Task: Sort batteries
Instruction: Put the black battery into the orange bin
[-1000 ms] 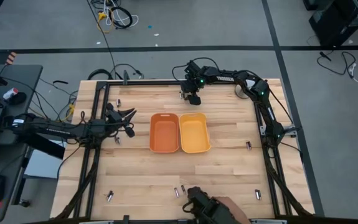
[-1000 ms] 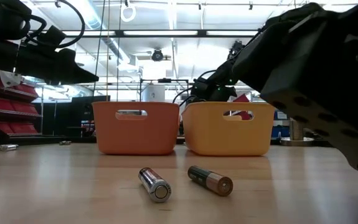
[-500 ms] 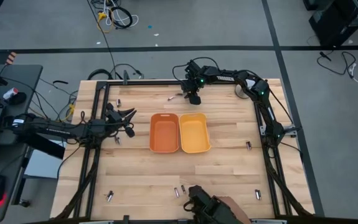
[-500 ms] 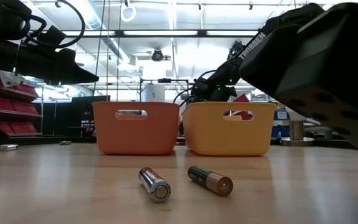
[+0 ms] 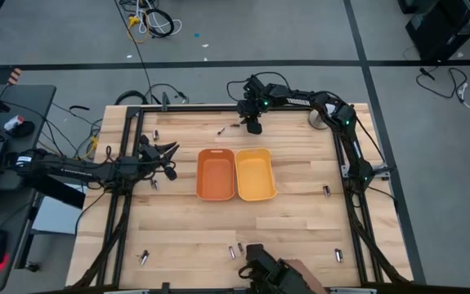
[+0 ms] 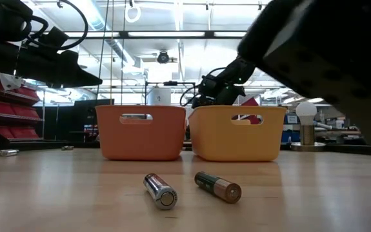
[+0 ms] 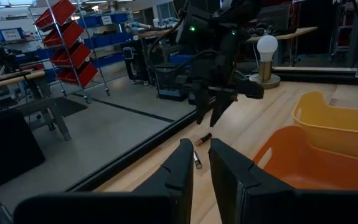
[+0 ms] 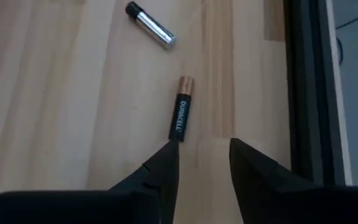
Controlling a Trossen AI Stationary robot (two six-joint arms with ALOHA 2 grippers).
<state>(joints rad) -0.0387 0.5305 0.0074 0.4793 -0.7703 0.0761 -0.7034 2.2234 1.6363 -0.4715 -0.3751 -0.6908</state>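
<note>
**A:** where's the right gripper [image 8: 200, 163] at?

**B:** far edge of the tabletop [image 5: 300, 220], jaws open and empty, hanging just above a black-and-copper battery [image 8: 182, 108]. A silver battery [image 8: 150, 25] is near it.

**A:** and the left?

**B:** left gripper [image 5: 169, 153] waits left of the orange tray [image 5: 216, 173], jaws slightly open, empty. More batteries [image 6: 159, 190] lie at the near edge.

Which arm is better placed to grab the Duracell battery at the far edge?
Right. The right gripper hangs open directly over the Duracell battery by the far rail; the left gripper sits away at the table's left side.
</note>
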